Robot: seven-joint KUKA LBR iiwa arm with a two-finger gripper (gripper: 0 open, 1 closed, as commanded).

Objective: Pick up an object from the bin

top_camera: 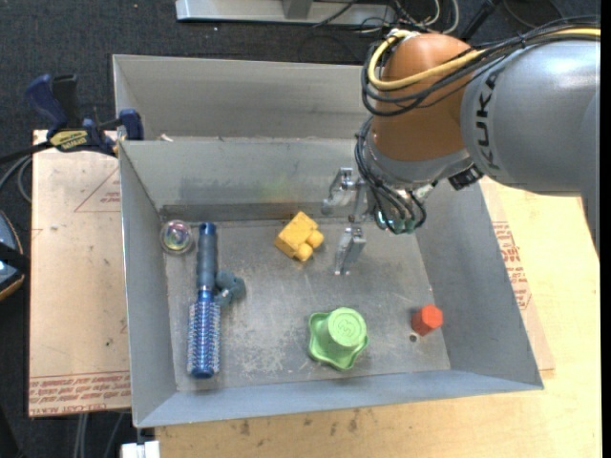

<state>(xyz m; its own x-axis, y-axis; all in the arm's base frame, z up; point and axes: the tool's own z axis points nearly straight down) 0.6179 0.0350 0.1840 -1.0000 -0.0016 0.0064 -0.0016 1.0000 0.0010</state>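
The gripper [346, 219] hangs low in the back half of the bin [286, 175], pointing down at the bare grey floor. Its two fingers [349, 252] stand spread apart, with floor showing in the gap between them and nothing held. The thing nearest them is a yellow block [300, 236], chunky with a knobbed end, which lies just beside the fingers on the side away from the arm [544, 113]; the fingers are next to it, not round it, and whether one tip touches it I cannot tell. Toward the front of the bin from the fingers sits a green cup [338, 338] with a wavy rim, mouth down, well apart from them. On the arm's side of the fingers and also toward the front lies a small red block [429, 319], alone near the bin's sloping wall. Far beyond the yellow block a blue hairbrush [203, 313] lies lengthwise, its bristled head toward the front. A small blue-grey piece [229, 288] touches its handle on the side facing the fingers. A shiny ball [177, 238] rests just beside the handle's far end. Above the fingers the wrist carries an orange cover [420, 93] looped with yellow cables [382, 74].
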